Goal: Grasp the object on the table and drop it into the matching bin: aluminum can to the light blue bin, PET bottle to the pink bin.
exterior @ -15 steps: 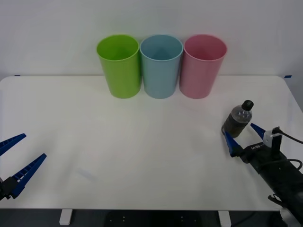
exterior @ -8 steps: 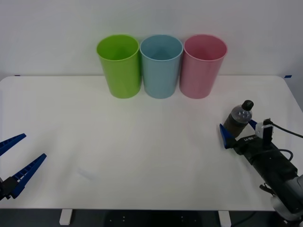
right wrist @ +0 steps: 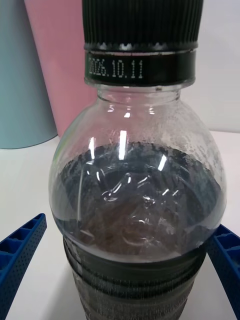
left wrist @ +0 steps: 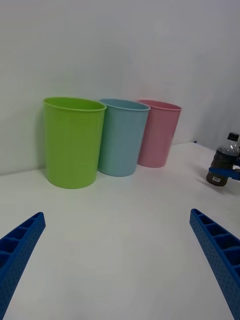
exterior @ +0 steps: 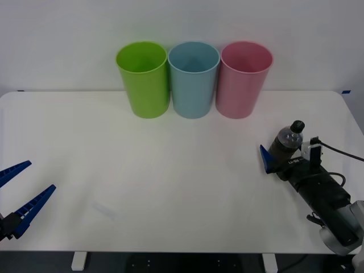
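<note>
Now the PET bottle (exterior: 286, 143) stands between the open right gripper's (exterior: 282, 157) fingers, seemingly untouched.

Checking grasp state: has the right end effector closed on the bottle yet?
No: the right end effector has a blue finger showing on each side of the PET bottle, with a gap between.

The PET bottle (right wrist: 135, 200) carries the one readable marking: "2026.10.11", printed in pale digits on the black ring just under its black cap (right wrist: 142, 22), seen in the right wrist view. Its dark label (right wrist: 135, 287) shows no legible words.
</note>
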Motion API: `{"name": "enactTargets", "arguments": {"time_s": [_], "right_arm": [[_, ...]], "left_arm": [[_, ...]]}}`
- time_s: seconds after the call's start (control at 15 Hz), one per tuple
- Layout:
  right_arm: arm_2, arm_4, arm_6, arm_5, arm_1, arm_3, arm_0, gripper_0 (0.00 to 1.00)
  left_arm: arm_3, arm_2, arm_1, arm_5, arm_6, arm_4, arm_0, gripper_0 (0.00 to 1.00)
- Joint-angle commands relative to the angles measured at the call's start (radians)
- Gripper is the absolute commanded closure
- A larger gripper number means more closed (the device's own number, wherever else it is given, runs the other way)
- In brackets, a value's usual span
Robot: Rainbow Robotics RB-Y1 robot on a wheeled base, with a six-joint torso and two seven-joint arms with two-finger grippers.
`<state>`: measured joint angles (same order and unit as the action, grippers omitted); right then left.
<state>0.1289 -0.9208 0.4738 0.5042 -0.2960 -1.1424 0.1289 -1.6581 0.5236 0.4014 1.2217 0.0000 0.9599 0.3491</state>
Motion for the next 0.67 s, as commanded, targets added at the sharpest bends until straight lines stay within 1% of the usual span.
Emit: {"name": "enactTargets", "arguments": {"time_s": [0.07,0.13,0.2,0.67], "right_arm": [[0.000,0.000,0.000,-0.001,0.000,0.000,0.000,0.00],[0.000,0.000,0.000,-0.001,0.000,0.000,0.000,0.78],[0.000,0.005,0.002,-0.001,0.000,0.000,0.000,1.00],[0.003,0.011,0.014,-0.001,0.000,-0.002,0.000,1.00]], "left_arm": [[0.000,0.000,0.000,0.000,0.000,0.000,0.000,0.00],[0.000,0.000,0.000,0.000,0.000,0.000,0.000,0.00],[0.000,0.000,0.000,0.000,0.000,0.000,0.000,0.00],[0.000,0.000,0.000,0.000,0.000,0.000,0.000,0.00]]}}
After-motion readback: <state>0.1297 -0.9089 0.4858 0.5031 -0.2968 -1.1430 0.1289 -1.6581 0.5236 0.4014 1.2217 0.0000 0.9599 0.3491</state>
